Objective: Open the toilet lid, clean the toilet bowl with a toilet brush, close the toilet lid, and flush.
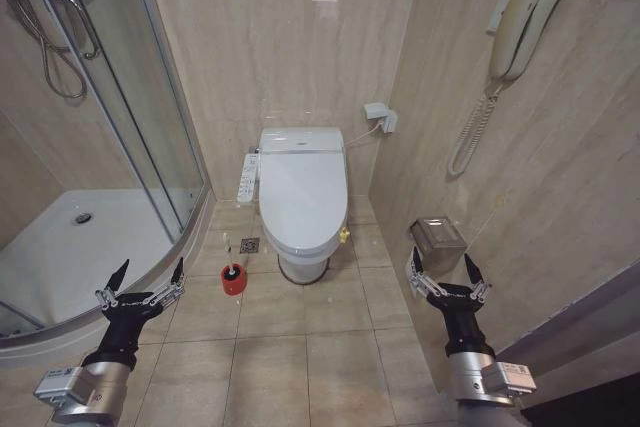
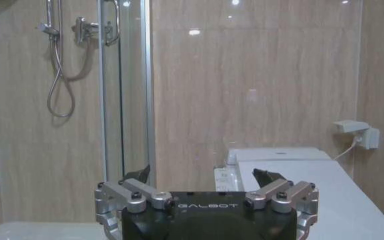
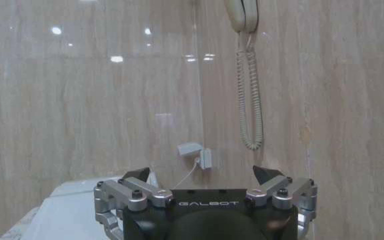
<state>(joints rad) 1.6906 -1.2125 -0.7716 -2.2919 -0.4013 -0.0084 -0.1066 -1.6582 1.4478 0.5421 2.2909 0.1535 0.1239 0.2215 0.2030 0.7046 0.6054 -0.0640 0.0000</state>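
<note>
fingers spread wide, empty, on left gripper (image 1: 148,278) and right gripper (image 1: 446,270), low before the toilet either side | toilet lid (image 1: 302,194) shut down over the bowl; toilet brush (image 1: 232,265) upright in red holder on floor just left of toilet base

The toilet lid (image 1: 303,192) lies shut over the bowl against the rear wall. The toilet brush (image 1: 232,272) stands on the floor left of it, beside the shower enclosure (image 1: 120,137).
</note>
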